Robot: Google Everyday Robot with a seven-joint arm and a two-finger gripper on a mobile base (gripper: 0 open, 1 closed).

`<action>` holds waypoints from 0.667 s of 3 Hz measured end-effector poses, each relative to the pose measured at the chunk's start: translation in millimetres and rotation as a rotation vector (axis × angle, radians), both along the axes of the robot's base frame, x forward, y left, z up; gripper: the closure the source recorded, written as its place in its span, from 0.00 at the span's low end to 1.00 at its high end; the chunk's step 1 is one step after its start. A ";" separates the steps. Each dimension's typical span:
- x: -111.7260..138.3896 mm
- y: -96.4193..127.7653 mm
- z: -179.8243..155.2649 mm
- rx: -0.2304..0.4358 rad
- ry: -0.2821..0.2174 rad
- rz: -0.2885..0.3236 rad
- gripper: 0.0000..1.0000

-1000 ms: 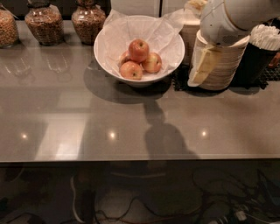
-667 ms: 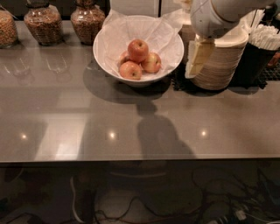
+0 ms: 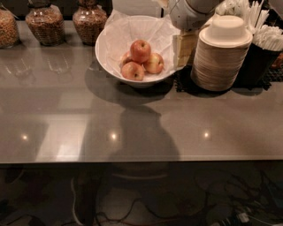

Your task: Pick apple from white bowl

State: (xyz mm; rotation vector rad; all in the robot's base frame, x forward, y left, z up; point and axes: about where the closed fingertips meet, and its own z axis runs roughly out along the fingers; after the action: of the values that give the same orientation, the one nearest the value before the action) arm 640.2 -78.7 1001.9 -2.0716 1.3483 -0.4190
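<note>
The apple (image 3: 140, 50) sits on top of the small heap in the white bowl (image 3: 104, 52), a little back from the bowl's middle. It is round and the reddest of the fruit. Its skin is deep red over most of the side that shows, with a paler yellowish patch low on one side and a dimple at the crown. It rests on the others and touches them.

A yellow-orange apple (image 3: 154, 63) lies just to its right. Another paler one (image 3: 132, 70) lies in front, nearest the camera. A fourth (image 3: 125, 58) peeks out behind on the left, mostly hidden.

The bowl is wide, round and white, lined with crinkled white paper (image 3: 121, 28) that stands up above the rim at the back. It stands on the glossy grey table (image 3: 141, 123), towards the far edge.

The pincer (image 3: 171, 6) is at the very top of the view, above the bowl's right rim and clear of the fruit. Only one of its fingers is cut off by the frame, with the white rounded arm (image 3: 194, 15) beside it. The pincer is spread wide open.

Right of the bowl stands a stack of tan disposable bowls (image 3: 221, 57). Beyond that is a black holder of white plastic cutlery (image 3: 261, 42). Three glass jars (image 3: 44, 24) of dry food line the back left.
</note>
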 end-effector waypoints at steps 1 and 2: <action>3.5 2.0 -2.1 0.001 -0.026 0.018 0.00; 20.5 16.2 -9.6 0.000 -0.048 0.080 0.00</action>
State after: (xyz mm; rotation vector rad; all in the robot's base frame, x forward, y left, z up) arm 660.6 -62.5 992.3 -2.0947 1.2332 -0.4315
